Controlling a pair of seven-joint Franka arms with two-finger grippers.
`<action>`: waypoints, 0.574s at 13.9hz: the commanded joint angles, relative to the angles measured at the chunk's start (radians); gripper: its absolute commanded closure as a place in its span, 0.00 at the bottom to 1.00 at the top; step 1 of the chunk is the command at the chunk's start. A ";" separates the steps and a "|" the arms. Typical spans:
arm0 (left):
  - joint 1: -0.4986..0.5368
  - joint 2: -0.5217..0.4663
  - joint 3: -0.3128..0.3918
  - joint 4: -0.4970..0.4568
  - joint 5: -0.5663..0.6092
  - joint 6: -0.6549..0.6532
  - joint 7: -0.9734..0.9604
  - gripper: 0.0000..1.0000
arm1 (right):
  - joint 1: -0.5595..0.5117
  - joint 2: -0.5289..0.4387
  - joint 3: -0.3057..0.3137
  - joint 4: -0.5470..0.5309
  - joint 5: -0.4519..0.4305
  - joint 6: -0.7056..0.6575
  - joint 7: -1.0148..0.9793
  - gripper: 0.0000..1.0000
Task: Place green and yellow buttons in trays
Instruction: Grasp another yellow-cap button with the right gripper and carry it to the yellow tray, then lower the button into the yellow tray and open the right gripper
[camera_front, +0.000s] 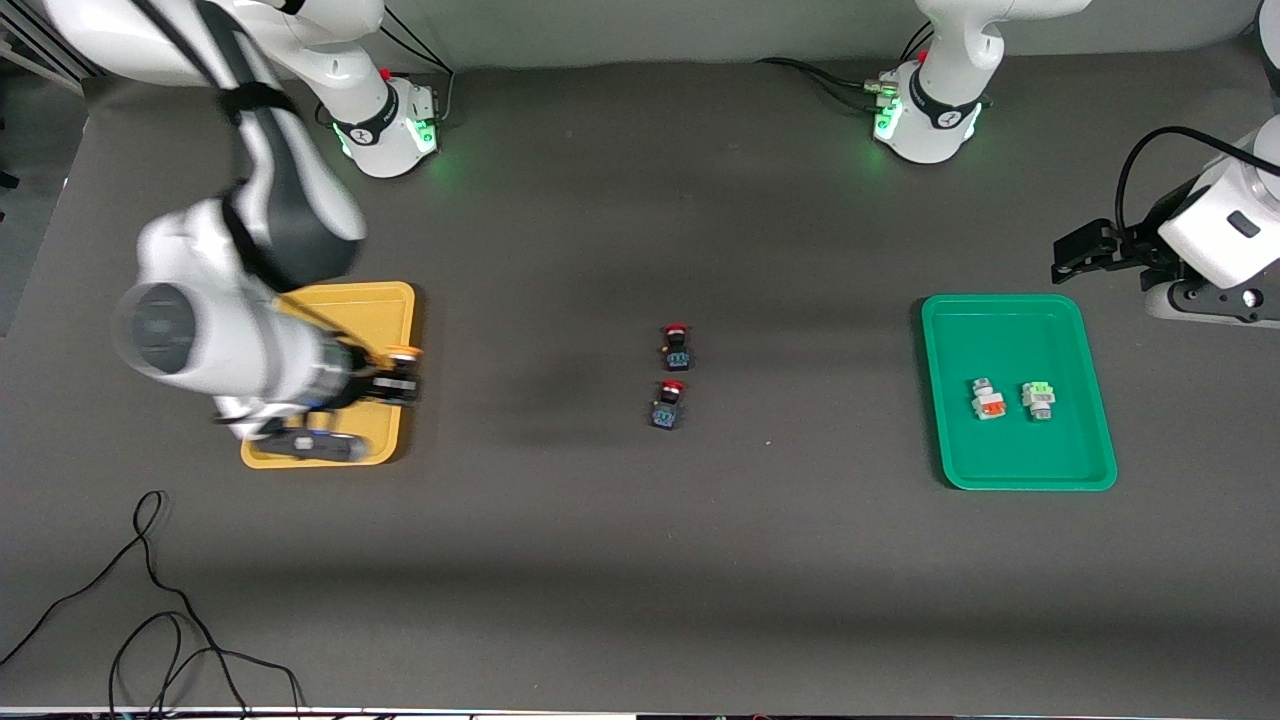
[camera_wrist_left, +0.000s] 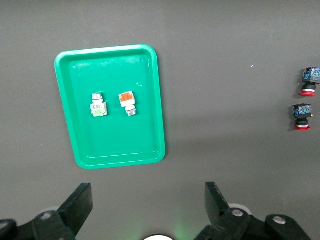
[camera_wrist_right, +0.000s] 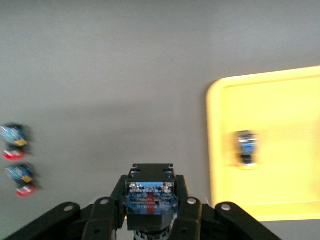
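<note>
So the right gripper (camera_front: 395, 385) is up over the edge of the yellow tray (camera_front: 385, 300), on the side toward the table's middle, and its fingers are clamped on a yellow-capped button (camera_wrist_right: 150, 197). In the right wrist view you can see the black-and-blue body pinched between the fingers, and from the front camera the orange-yellow cap (camera_front: 403, 352) pokes out just past the tray rim. A second button (camera_wrist_right: 246, 149) already lies inside the yellow tray; it's smeared in the wrist shot, so I can only say it looks like a dark body with a yellowish end. The arm hides it from the front.

Down at the left arm's end, the green tray (camera_front: 1000, 305) holds two white-silver buttons side by side, close but not touching: the one with the orange block (camera_front: 988, 400) and the one with the light-green block (camera_front: 1039, 399). On a clock face laid over that tray in the front view, they'd sit just past centre toward 5 o'clock.

The left gripper (camera_front: 1085, 250) hangs in the air off the tray's corner at about 1 o'clock, jaws spread wide apart, nothing in them. That arm is just waiting.

Two red-capped switches (camera_front: 676, 347) (camera_front: 669, 404) sit mid-table, one nearer the front camera than the other, well apart from both trays.
</note>
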 joint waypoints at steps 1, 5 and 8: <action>-0.004 -0.019 0.009 -0.002 0.014 -0.009 -0.002 0.00 | 0.004 -0.044 -0.117 -0.038 0.030 -0.047 -0.244 1.00; -0.006 -0.023 0.005 -0.002 0.042 -0.014 -0.002 0.00 | 0.004 -0.045 -0.254 -0.095 0.028 -0.048 -0.497 1.00; -0.006 -0.028 0.004 -0.003 0.049 -0.015 -0.006 0.00 | 0.004 -0.046 -0.328 -0.219 0.024 0.117 -0.630 1.00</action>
